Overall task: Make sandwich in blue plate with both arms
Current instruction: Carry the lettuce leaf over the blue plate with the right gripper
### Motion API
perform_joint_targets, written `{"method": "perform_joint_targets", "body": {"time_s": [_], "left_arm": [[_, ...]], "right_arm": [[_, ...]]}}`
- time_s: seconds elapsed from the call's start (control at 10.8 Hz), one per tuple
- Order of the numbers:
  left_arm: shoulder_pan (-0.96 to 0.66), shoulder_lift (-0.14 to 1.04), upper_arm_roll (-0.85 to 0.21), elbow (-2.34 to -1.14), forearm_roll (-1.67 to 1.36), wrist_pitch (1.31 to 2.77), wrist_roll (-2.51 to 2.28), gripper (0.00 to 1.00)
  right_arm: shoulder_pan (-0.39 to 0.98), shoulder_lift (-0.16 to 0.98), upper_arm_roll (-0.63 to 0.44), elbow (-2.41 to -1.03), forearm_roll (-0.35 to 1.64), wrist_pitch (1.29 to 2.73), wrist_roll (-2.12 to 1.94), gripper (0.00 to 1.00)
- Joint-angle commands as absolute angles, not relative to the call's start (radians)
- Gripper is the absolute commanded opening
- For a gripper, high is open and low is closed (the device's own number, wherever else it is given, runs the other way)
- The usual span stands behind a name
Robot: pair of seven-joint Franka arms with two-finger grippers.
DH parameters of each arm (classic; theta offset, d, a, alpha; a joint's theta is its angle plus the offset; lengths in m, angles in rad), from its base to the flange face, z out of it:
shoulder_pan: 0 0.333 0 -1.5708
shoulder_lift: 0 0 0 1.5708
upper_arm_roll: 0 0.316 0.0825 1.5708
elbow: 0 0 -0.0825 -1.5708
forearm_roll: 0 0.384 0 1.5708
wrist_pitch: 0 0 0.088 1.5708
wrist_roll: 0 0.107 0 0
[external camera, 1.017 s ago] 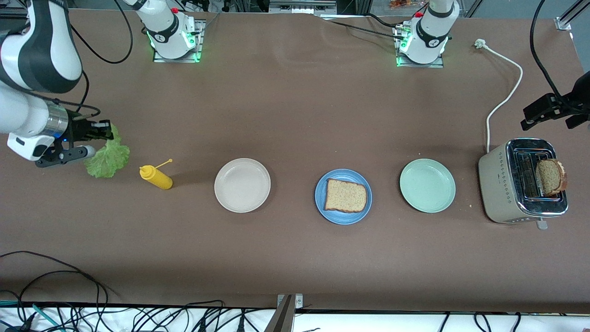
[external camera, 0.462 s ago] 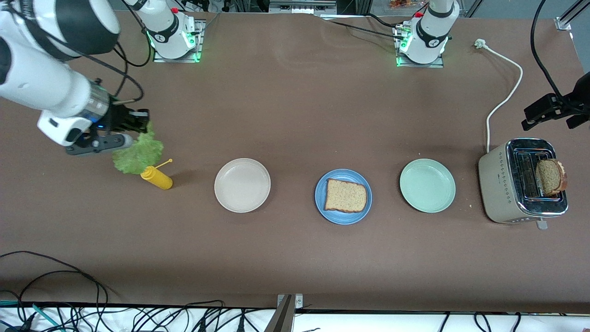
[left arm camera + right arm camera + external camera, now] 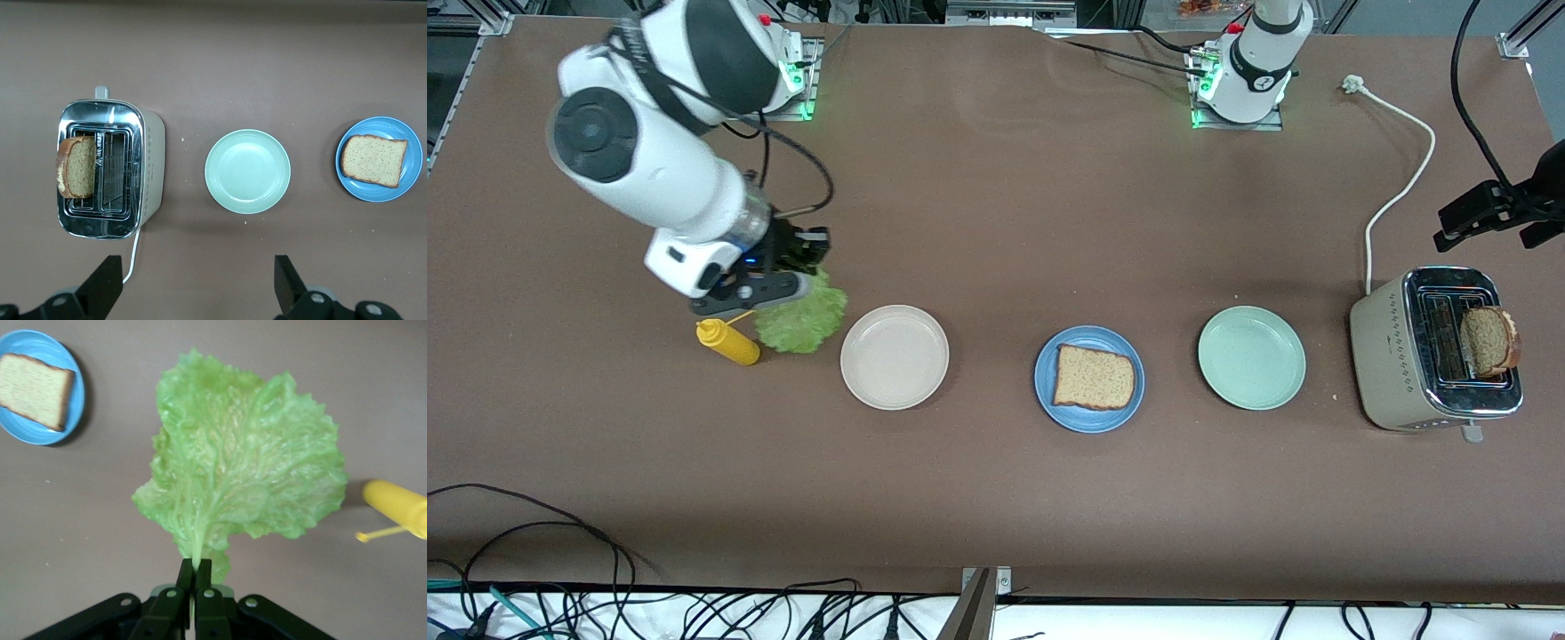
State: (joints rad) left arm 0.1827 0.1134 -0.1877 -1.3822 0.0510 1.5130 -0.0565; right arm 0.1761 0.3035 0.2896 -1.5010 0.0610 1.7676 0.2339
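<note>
The lettuce leaf [image 3: 800,322] hides the cream plate from the right wrist view.

right arm [image 3: 667,169]: glossy white rounded shells, black joint bands, round dark end cap, silver wrist ring, looping black cable | left arm [image 3: 1258,53]: white column, black band, red button | bases: green-lit (both) | right claw [image 3: 193,583]: matte black, slim fingers, small screws | left claw [image 3: 193,290]: black, blocky fingers

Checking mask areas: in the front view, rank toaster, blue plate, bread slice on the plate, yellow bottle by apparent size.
1. toaster
2. blue plate
3. bread slice on that plate
4. yellow bottle

All rest on the table, so nearness barely skews this.
</note>
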Motion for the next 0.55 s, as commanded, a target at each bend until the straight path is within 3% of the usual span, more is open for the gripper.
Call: {"method": "perform_joint_targets", "body": {"time_s": [0.0, 0.46], "left_arm": [[0.190, 0.118, -0.190, -1.362, 0.037, 1.497, -0.040, 1.00], [0.192, 0.118, -0.190, -1.364, 0.035, 1.497, -0.040, 1.00]], "right_arm": [[0.291, 0.368, 0.291, -1.460, 0.064, 1.892, 0.308, 0.00], [0.437, 0.446, 0.290, -1.460, 0.052, 2.127, 0.377, 0.00]]}}
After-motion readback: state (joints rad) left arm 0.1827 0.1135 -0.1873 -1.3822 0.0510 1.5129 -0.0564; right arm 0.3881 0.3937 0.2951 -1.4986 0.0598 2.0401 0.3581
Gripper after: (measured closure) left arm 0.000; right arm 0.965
